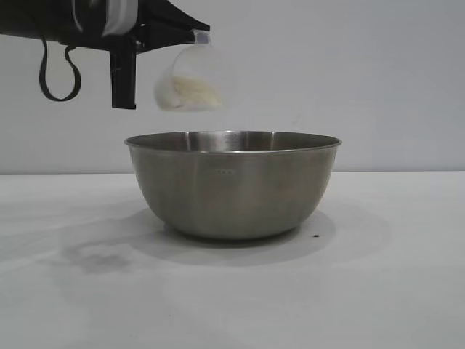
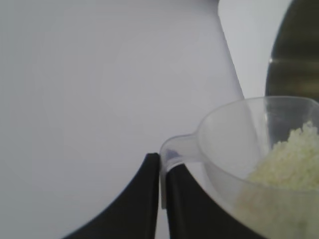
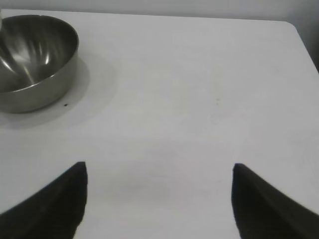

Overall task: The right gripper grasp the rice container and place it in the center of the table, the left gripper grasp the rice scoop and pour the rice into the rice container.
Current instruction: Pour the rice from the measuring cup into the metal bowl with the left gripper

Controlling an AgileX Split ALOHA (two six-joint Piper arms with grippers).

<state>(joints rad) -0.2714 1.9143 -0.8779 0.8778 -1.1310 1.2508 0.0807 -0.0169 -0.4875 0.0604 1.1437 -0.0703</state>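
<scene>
Hovering above the rice container (image 1: pixel 232 185), over its left rim, the left pincer (image 1: pixel 190 33) clamps the rice scoop (image 1: pixel 192 76) by its handle. The scoop looks light, thin and slippery; the rice (image 1: pixel 190 91) shifts loosely. The right pincer (image 3: pixel 158 199) waits open, well apart from the container.

End effector (image 2: pixel 163 172) pinching rice scoop (image 2: pixel 239 139) handle.

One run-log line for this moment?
left gripper shut on rice scoop above rice container | right gripper open, idle
</scene>
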